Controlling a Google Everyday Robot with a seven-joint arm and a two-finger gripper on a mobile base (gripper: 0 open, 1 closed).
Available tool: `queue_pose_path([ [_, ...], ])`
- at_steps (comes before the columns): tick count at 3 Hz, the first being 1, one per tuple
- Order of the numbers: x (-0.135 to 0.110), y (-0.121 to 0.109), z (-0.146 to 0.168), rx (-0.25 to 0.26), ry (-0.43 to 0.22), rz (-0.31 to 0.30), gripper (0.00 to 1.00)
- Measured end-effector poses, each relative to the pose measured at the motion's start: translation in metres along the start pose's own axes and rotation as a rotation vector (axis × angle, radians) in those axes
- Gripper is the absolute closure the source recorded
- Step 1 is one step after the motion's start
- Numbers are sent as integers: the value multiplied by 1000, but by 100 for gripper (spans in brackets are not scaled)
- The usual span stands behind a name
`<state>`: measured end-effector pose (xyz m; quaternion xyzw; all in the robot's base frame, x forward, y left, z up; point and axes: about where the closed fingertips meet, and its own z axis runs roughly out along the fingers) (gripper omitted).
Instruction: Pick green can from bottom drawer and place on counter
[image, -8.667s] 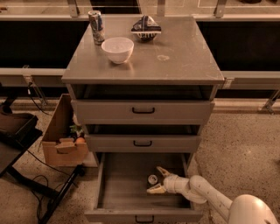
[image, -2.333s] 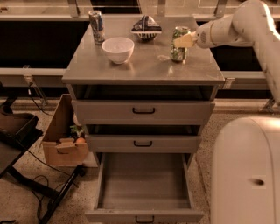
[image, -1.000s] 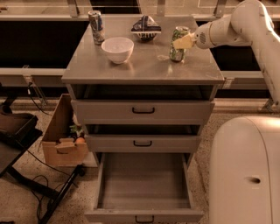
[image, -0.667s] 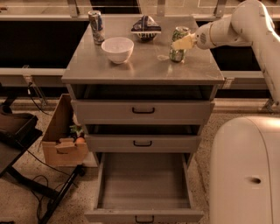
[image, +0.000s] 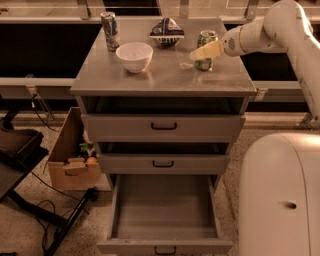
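Observation:
The green can (image: 206, 39) stands upright on the counter (image: 165, 75), near the middle of its right side. My gripper (image: 201, 50) reaches in from the right on the white arm and sits right at the can, level with its middle. The pale gripper partly covers the can's front. The bottom drawer (image: 165, 210) is pulled fully out, and its flat grey floor is bare.
On the counter stand a white bowl (image: 134, 56), a taller blue-and-silver can (image: 110, 31) and a dark snack bag (image: 167, 31). The two upper drawers are slightly open. A cardboard box (image: 75, 160) sits on the floor to the left. My white base (image: 280, 195) is at the lower right.
Nearly nine seconds ago the gripper was down in the bottom drawer at the can. The can is now on the counter. Over the last second, gripper and can have barely moved.

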<state>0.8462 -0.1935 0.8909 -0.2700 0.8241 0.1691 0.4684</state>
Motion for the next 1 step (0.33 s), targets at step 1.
queue_pose_path([
  [1, -7, -18, -35, 22, 0, -16, 0],
])
